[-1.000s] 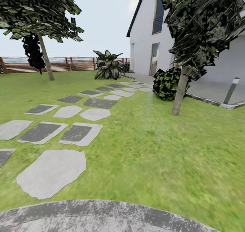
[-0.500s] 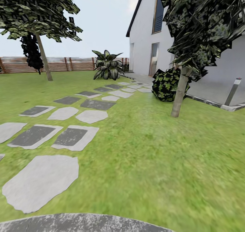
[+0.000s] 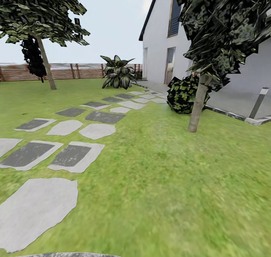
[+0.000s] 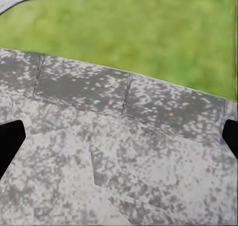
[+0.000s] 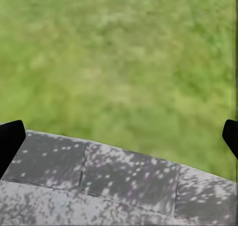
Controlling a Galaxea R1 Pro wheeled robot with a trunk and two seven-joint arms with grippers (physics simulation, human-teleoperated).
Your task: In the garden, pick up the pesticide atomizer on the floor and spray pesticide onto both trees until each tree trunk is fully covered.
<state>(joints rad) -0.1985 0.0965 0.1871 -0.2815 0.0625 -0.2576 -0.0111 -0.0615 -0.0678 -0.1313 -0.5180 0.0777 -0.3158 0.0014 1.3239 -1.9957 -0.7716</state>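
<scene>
Left end effector (image 4: 119, 141), right end effector (image 5: 119, 139): dark fingertips wide apart, seemingly empty, above speckled grey paving (image 4: 124, 151) edging bright-green grass floor (image 5: 119, 52).

The near tree (image 3: 222, 27) is cut off at the top right edge. The grass (image 5: 119, 62) looks blurry.

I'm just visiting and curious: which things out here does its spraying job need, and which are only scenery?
For the job:
near tree trunk
far tree trunk
grass floor

Scenery:
stepping stones
fence
house
round shrub
</scene>
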